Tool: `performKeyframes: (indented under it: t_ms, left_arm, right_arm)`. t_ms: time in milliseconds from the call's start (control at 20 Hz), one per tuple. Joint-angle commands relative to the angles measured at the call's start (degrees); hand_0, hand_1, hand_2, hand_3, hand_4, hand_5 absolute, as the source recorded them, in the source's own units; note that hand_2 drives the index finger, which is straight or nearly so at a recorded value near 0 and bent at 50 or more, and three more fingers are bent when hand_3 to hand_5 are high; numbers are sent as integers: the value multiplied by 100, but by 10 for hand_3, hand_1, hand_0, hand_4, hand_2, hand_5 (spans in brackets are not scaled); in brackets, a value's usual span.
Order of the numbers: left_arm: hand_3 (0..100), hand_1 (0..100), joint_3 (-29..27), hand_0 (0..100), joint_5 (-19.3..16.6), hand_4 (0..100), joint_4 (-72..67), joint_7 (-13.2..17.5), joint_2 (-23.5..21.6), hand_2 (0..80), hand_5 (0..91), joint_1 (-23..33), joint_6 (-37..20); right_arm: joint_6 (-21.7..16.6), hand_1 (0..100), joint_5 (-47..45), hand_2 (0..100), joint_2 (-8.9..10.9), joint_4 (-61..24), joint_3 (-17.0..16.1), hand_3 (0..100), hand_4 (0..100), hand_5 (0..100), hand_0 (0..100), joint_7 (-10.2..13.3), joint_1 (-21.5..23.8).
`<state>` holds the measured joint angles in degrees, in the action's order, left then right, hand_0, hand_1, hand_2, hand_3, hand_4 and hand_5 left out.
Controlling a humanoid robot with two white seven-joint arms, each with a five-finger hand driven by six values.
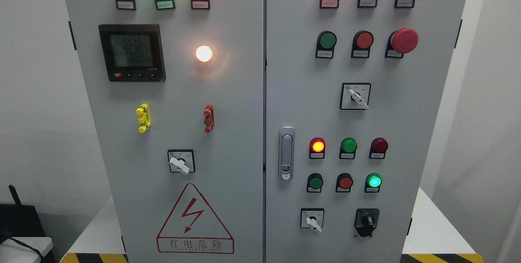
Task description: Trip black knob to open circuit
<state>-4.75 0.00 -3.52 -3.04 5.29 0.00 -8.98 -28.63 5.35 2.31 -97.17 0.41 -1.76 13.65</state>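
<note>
The black knob (367,220) sits on a black plate at the lower right of the grey cabinet's right door (407,132). Its pointer stands roughly upright, tilted slightly left. A white rotary switch (313,222) is just to its left. Neither of my hands shows anywhere in the head view.
The right door carries rows of lit and unlit buttons, a red mushroom stop button (403,40), a white selector (358,98) and a metal door handle (286,153). The left door (228,132) has a meter (132,52), indicator lamps and a warning triangle (195,220).
</note>
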Motion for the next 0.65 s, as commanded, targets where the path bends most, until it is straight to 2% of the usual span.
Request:
performKeyframes:
  t_ms: [0,200,300,351,601]
  left_arm:
    - [0,389,0,120,-193,0,0,-3,-1,0,0,-44,2]
    - [0,389,0,120,-193,0,0,-3,-1,0,0,-44,2]
    - [0,389,0,120,-193,0,0,-3,-1,0,0,-44,2]
    - [0,389,0,120,-185,0,0,-3,-1,0,0,-44,2]
    - [0,389,0,120,-185,0,0,-3,-1,0,0,-44,2]
  right_arm:
    - [15,0,-192,0,129,-338,55,35,126,153,0,-27,85]
    - [278,0,-254,0,200,-478,38,50,138,161,0,-79,24]
    - [323,0,-429,0,200,-487,29,60,151,169,0,-351,15]
    - [331,0,-482,0,200,-505,29,61,153,170,0,-404,6]
    - [332,0,-491,0,208,-522,20,62,157,170,0,-413,-47]
